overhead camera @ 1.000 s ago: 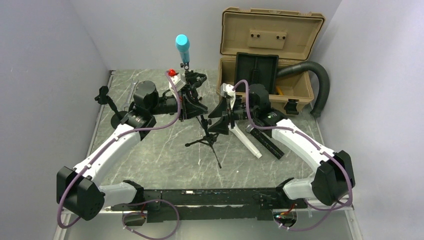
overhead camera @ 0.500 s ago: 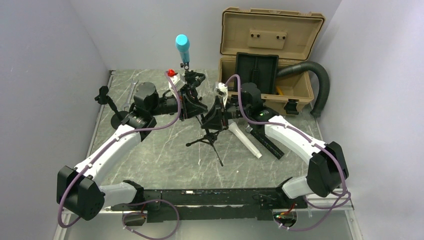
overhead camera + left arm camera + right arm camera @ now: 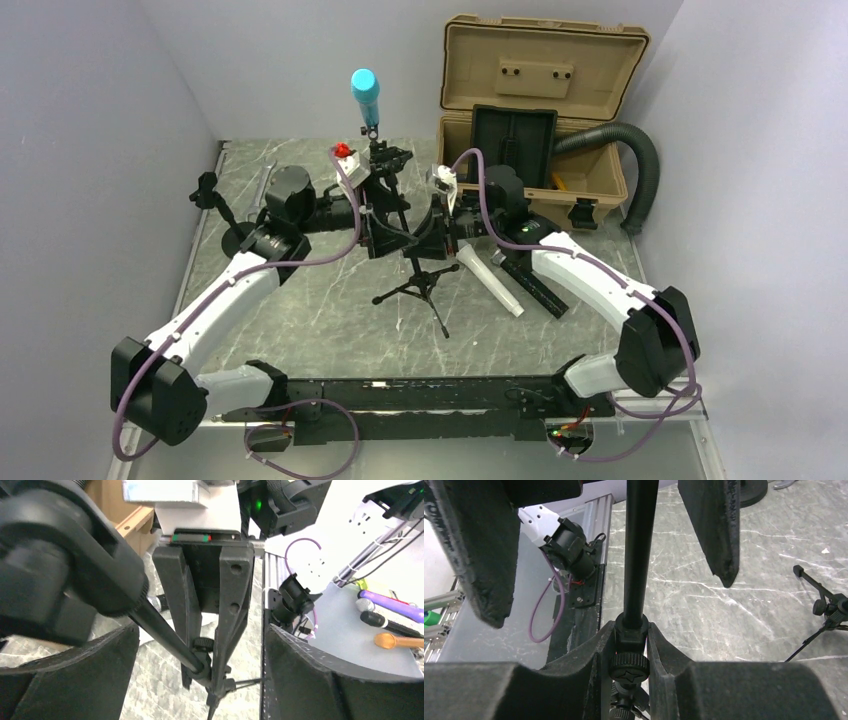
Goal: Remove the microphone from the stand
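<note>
The microphone (image 3: 365, 95), with a light blue head, sits upright at the top of the black tripod stand (image 3: 421, 285) at the middle of the table. My right gripper (image 3: 630, 641) is shut on the stand's collar (image 3: 631, 630), just above the tripod legs, reaching in from the right (image 3: 428, 232). On the left of the pole (image 3: 162, 627), my left gripper (image 3: 384, 232) is open; its fingers (image 3: 70, 680) stand wide on both sides of the pole without touching it. Neither wrist view shows the microphone.
An open tan case (image 3: 545, 70) with a black insert stands at the back right, a corrugated hose (image 3: 640, 165) beside it. A white tube (image 3: 490, 280) and a black bar (image 3: 535, 285) lie right of the tripod. A small stand on a round base (image 3: 238, 238) is at the left.
My right gripper moved left and closed on the stand's collar. My left gripper, shut on the pole before, has opened wide.
</note>
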Controlling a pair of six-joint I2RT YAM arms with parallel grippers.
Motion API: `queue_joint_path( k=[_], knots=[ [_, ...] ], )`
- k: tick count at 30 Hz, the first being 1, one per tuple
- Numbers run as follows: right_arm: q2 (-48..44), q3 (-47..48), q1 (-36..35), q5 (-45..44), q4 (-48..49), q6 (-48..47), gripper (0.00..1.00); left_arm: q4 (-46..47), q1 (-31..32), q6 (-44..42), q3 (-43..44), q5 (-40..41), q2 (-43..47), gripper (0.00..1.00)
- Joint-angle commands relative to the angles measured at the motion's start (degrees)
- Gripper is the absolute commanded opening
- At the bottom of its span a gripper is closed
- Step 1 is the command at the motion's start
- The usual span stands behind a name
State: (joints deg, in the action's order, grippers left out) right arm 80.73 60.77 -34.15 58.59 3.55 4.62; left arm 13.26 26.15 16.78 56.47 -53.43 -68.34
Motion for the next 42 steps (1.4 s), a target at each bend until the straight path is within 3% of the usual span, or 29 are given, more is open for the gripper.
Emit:
queue_joint_path(
  k=[1,8,14,19,23,27,34,42],
  knots=[
    [-5.8,3.2,0.8,1.0,1.5,-0.7,0.00,-4.2,-0.8,-6.8,2.1,-3.9,4.2,0.99],
    [-8.8,6.0,4.4,0.7,0.6,1.0,0.00,-7.4,-1.7,-9.8,0.4,-7.0,7.0,0.99],
    [-7.6,12.8,5.1,1.6,1.7,5.4,0.00,-1.0,-1.6,-3.9,-1.2,-8.2,6.3,0.99],
    [-5.4,14.3,5.7,2.9,11.6,16.1,0.00,4.3,-1.5,3.2,2.3,-8.4,1.6,0.79],
    [-4.2,13.6,6.7,3.5,21.4,24.9,0.00,7.2,-0.9,6.2,5.2,-9.6,-1.6,0.77],
    [-3.8,13.9,6.7,3.1,20.8,24.6,0.00,13.1,0.0,11.3,5.3,-10.7,-3.5,0.76],
    [-3.6,12.9,6.8,2.5,21.4,24.7,0.00,13.9,2.5,12.5,6.3,-9.9,-6.8,0.72],
    [-4.3,11.9,6.7,1.8,19.5,22.7,0.00,16.2,3.0,15.1,7.4,-9.4,-10.1,0.52]
  ],
)
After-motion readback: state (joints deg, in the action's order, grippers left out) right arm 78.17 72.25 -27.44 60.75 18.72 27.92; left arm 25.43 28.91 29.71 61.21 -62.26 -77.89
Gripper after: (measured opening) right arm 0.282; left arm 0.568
